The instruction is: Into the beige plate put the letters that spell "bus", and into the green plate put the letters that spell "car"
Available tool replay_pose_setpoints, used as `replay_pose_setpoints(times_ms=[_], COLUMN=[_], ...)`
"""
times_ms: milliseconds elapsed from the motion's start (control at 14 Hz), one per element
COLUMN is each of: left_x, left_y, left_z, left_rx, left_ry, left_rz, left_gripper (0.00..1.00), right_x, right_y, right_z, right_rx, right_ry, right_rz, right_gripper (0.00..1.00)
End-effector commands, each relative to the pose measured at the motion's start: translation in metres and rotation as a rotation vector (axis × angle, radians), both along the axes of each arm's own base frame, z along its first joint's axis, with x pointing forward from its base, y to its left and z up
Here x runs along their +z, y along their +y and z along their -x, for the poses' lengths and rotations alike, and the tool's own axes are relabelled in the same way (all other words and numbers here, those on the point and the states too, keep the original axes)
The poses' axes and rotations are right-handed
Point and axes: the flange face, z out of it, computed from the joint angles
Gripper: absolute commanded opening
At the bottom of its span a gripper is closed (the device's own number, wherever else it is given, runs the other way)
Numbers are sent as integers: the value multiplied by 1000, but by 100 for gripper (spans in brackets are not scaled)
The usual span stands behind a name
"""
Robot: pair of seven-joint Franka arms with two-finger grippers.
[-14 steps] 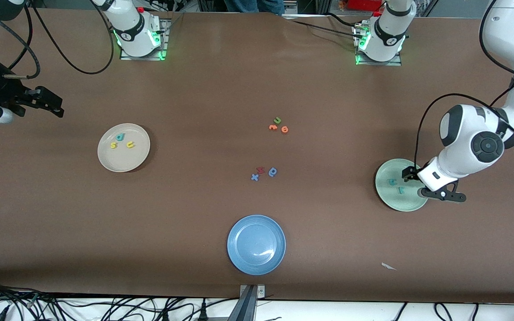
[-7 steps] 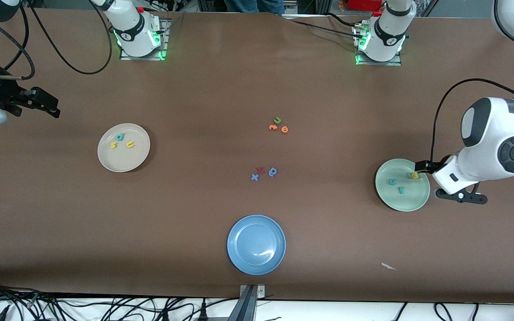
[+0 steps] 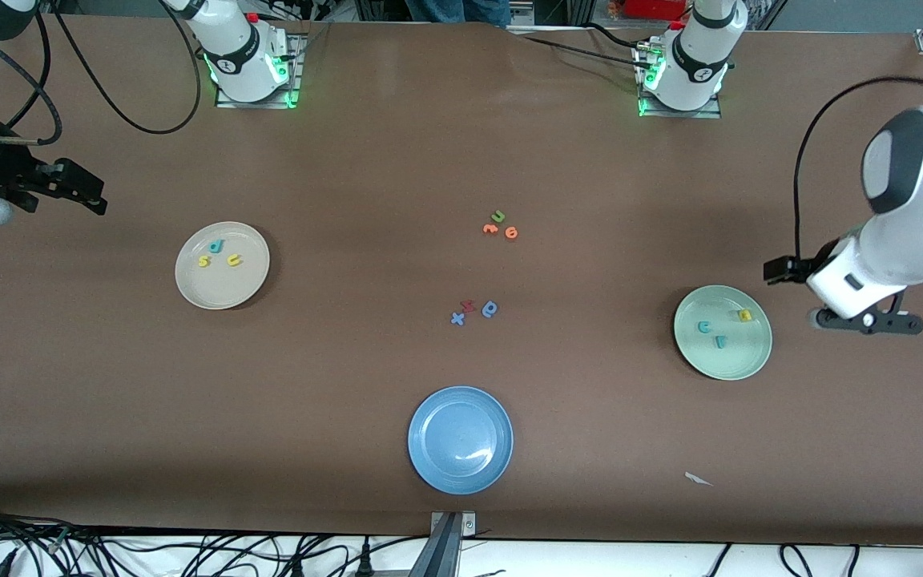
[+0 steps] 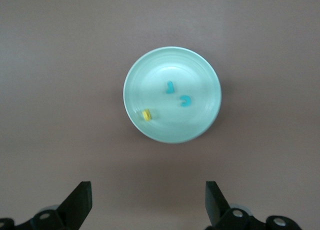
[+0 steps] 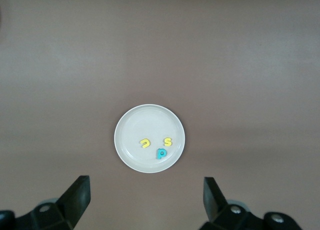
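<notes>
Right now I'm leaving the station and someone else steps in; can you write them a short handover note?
Left gripper: open, empty, up beside the green plate at the left arm's end.
Right gripper: open, empty, waiting by the beige plate.
Beige plate holds teal d, yellow u, yellow s.
Green plate holds teal c, teal r, yellow a.
Done: both words are plated.
Left: nothing to place; the spare letters mid-table and the blue plate stay as they are.

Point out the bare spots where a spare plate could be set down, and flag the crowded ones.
Bare table lies between the beige plate and the blue plate, and between the blue plate and the green plate. Crowded: mid-table, around the orange letters and the blue "x".
</notes>
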Motion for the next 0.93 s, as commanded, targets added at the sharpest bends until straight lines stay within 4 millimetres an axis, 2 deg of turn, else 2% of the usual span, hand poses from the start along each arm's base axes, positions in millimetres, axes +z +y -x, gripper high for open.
replay_pose_setpoints(times_ms=[0,285,570,712,855], left_x=[46,95,110,110,112], left_y=[3,2,3,-6,-5], left_z=[27,47,53,53,54], left_rx=[24,-48,-65,-73,-71], left_ry=[-18,-83,-109,-114,-117], left_rz=[60,71,80,98,104], left_gripper=[100,100,100,100,100], right_x=[3,2,2,3,3], right_y=[0,1,1,3,2], right_z=[-2,-1,-2,-2,-3], right_rx=[0,5,9,13,11], right_ry=[-10,-5,-5,-9,-14], right_rz=[-4,-8,-13,-7,-11], right_gripper=[100,100,100,100,100])
